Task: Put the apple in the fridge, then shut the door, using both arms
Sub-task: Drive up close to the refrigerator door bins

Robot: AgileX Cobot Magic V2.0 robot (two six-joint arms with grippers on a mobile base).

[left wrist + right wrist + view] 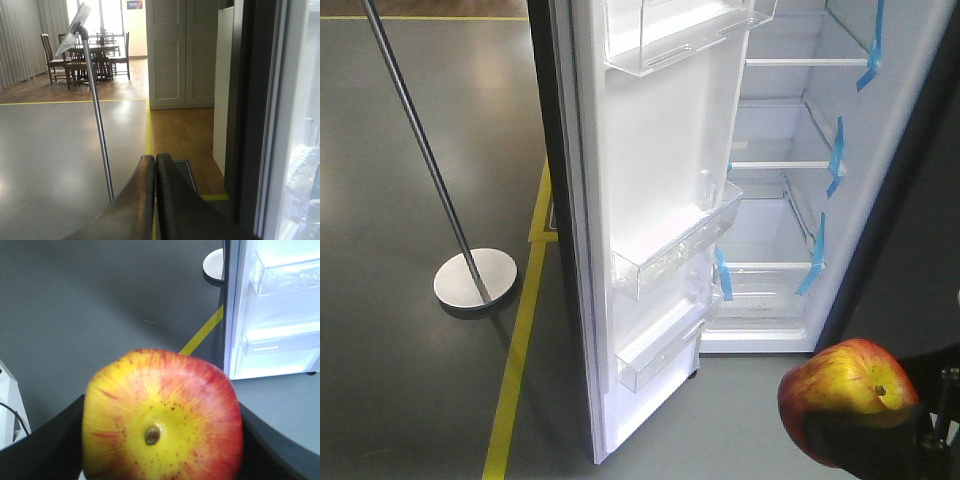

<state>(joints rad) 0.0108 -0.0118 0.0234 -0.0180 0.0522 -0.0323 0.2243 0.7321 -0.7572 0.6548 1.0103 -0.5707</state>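
A small sign [134, 4] high on the far wall in the left wrist view is the only lettering in sight, and it is too small to read.

The fist-sized red apple with yellow patches [845, 395] is held off the floor at the lower right of the front view. It is outside the tall dark grey fridge with white lining [770, 235], in front of its open mouth. The right gripper [870, 440] pinches the apple. In the right wrist view its black fingers [45, 450] press the fruit from both sides, with the stem dimple facing the camera. The left gripper [155, 165] holds nothing, and its fingers [140, 200] are pressed together, tips touching. It sits near a dark upright edge with a lit white face beyond it.

The tall door [650, 180] is swung wide open and shows its white face and clear plastic bins [675, 255]. Its free edge points towards the camera. Blue tape strips [836, 160] hang along the ends of the glass shelves [790, 63] on the right-hand wall.

Bare grey floor [400, 380] lies between the door's lower corner and the apple. A yellow tape line [515, 350] runs along the floor to the left of the door. Beyond it, well apart from the door, stands a metal pole on a round base [475, 278]. The left wrist view also shows a white panelled double door [182, 50] and a dark dining table with chairs [92, 55] far off.
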